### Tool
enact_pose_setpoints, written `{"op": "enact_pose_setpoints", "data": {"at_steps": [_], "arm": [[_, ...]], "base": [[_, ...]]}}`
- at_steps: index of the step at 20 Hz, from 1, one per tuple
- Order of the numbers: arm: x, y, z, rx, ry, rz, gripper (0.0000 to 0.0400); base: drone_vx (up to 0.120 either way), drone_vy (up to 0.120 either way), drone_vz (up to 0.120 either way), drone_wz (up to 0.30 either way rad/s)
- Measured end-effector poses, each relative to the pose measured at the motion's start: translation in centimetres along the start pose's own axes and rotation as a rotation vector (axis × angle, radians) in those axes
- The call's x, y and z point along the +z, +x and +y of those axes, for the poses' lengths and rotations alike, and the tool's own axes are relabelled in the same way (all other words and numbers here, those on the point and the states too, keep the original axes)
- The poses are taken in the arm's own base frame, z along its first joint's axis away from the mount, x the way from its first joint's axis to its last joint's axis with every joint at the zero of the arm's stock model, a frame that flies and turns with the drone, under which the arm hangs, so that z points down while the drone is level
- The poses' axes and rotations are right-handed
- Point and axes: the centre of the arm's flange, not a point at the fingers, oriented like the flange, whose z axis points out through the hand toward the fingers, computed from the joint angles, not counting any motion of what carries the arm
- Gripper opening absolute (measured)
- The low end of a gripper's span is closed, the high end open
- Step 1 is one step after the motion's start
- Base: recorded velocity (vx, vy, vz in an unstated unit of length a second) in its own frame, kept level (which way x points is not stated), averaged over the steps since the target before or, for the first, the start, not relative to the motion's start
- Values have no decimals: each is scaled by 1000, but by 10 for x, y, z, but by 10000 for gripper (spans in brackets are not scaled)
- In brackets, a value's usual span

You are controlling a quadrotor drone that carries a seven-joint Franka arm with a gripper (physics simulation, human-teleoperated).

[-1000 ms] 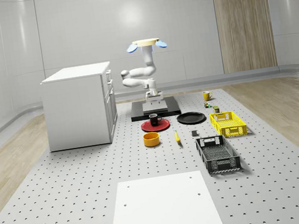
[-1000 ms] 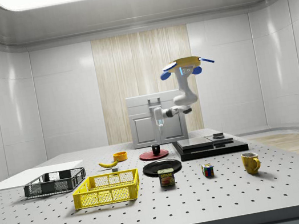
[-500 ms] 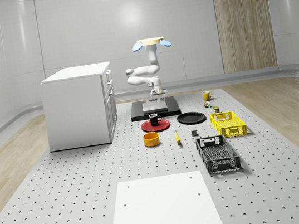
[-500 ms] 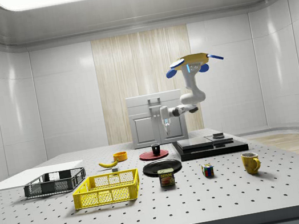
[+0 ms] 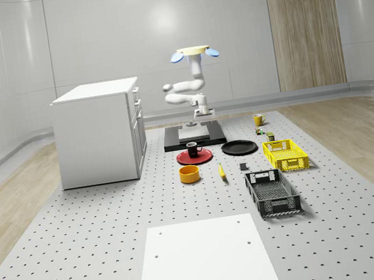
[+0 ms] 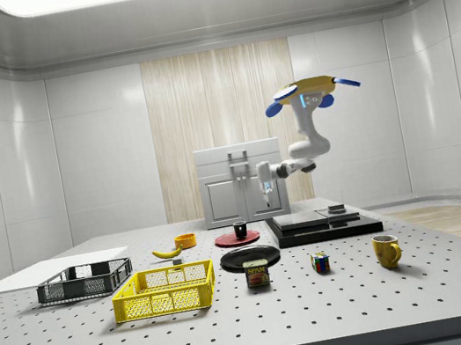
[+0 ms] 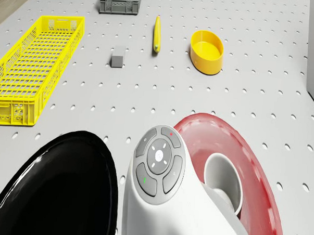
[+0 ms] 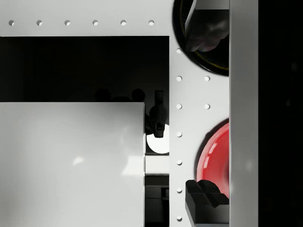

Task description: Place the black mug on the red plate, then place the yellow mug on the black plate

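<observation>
The drone hovers above the black platform, arm folded beneath it. The gripper hangs in the air over that platform, touching nothing; how far its fingers are parted, I can't tell. The black mug stands on the red plate beside the black plate. The yellow mug sits well apart on the table.

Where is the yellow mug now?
The yellow mug stands on the table at the whole-scene view's right, behind the yellow crate, well apart from the black plate.
</observation>
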Motion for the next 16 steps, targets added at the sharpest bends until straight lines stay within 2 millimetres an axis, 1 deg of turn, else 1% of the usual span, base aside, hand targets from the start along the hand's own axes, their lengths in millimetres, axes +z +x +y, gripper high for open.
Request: {"op": "enact_pose_setpoints", "data": {"at_steps": [16], "arm": [[0, 0, 0, 0, 0, 0, 400]], "base": [[-120, 120, 0, 0]]}}
